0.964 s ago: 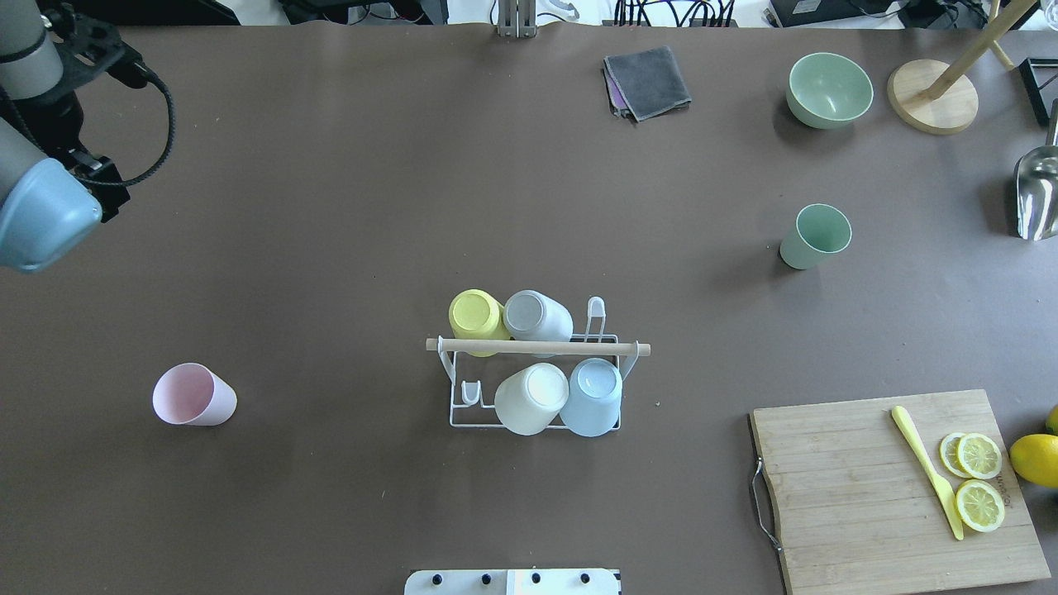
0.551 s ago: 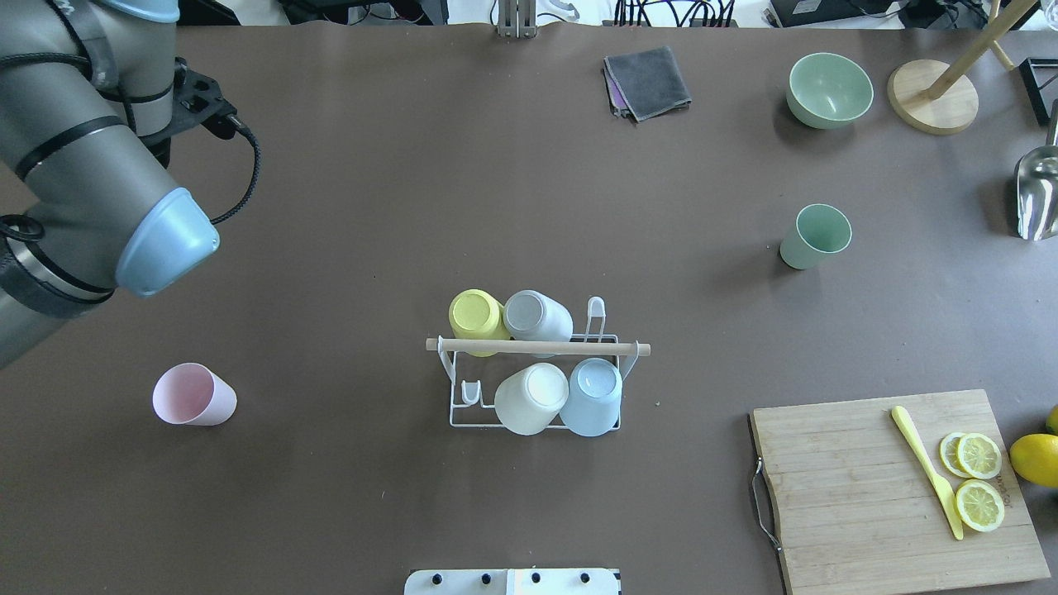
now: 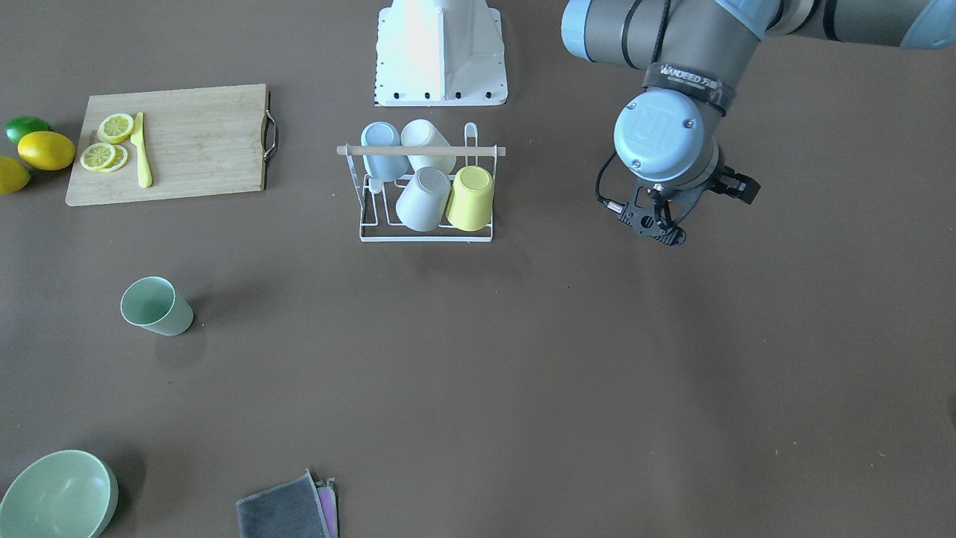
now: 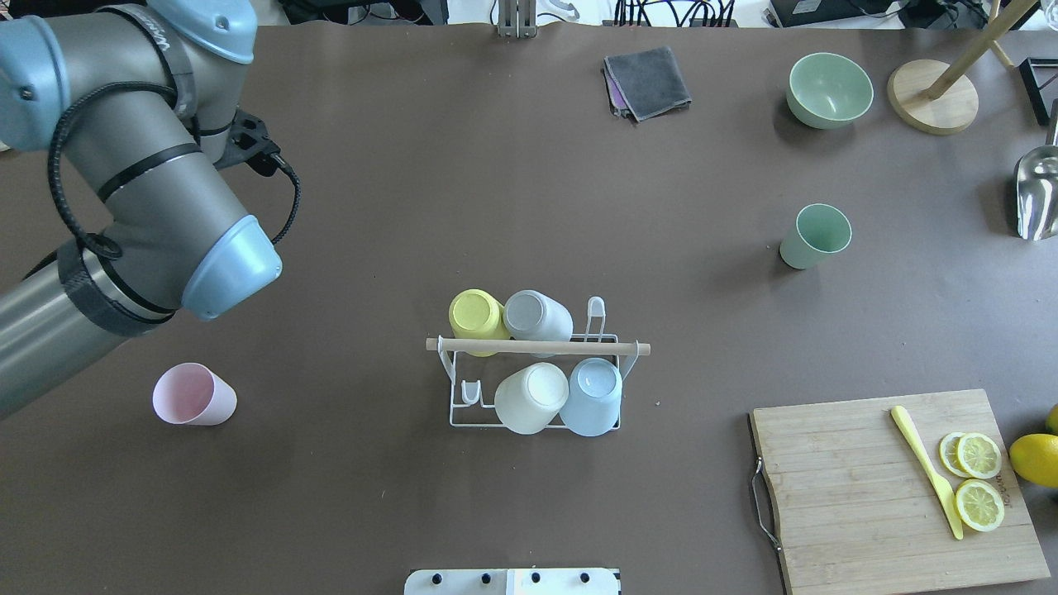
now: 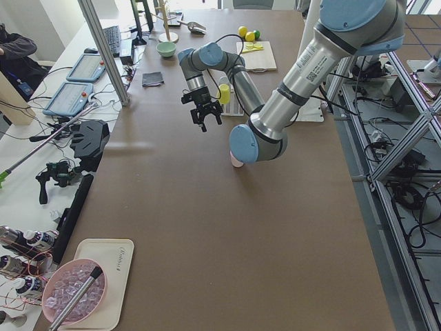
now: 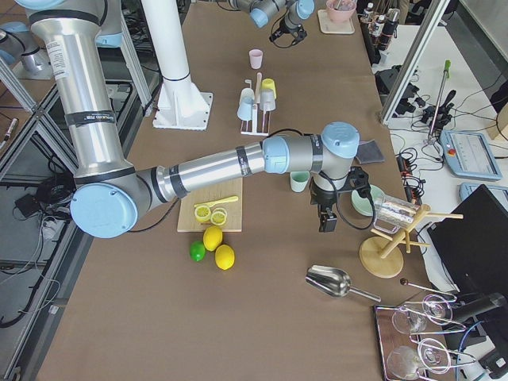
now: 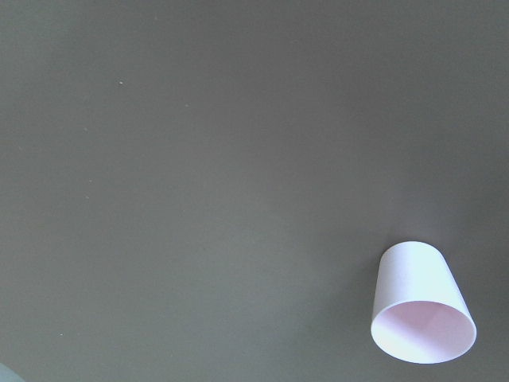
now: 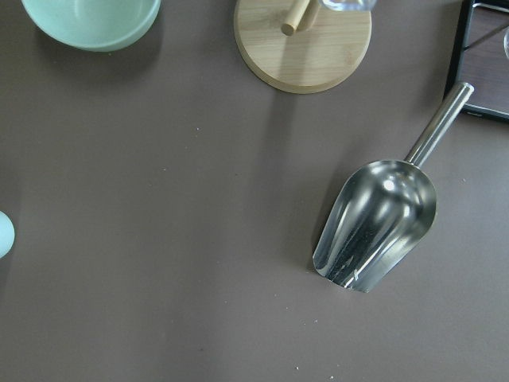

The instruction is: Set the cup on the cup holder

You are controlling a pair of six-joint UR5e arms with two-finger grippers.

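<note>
Left hand (image 3: 657,226) hangs over bare brown tabletop (image 4: 463,182) on the left side, pointing down, with nothing in it that shows. Its fingers are hidden under the wrist from above, so I cannot tell how far apart they are. The pink cup (image 4: 194,395) stands upright, mouth up, nearer than that hand and well apart from it; the left wrist camera catches it low at its right edge (image 7: 421,306).

The right hand (image 6: 325,219) shows only from the side, at the far right of the tabletop, and whether it is spread or closed cannot be told. Below it lie a metal scoop (image 8: 378,223), the round base of a wooden stand (image 8: 306,48) and a green bowl (image 8: 91,20).

The cup holder (image 4: 537,347) sits in the middle of the tabletop, towards the near edge, its wooden rod running left to right. Four cups hang upside down on its prongs: a yellow cup (image 4: 475,316) and a grey cup (image 4: 536,314) on the far side, a white cup (image 4: 531,398) and a light blue cup (image 4: 593,395) on the near side. One prong at the far right corner and one at the near left corner are bare.

A green cup (image 4: 814,235) stands upright, well to the right of the holder and farther back. A cutting board (image 4: 893,487) at the near right carries lemon slices (image 4: 978,479) and a yellow knife (image 4: 926,471).
</note>
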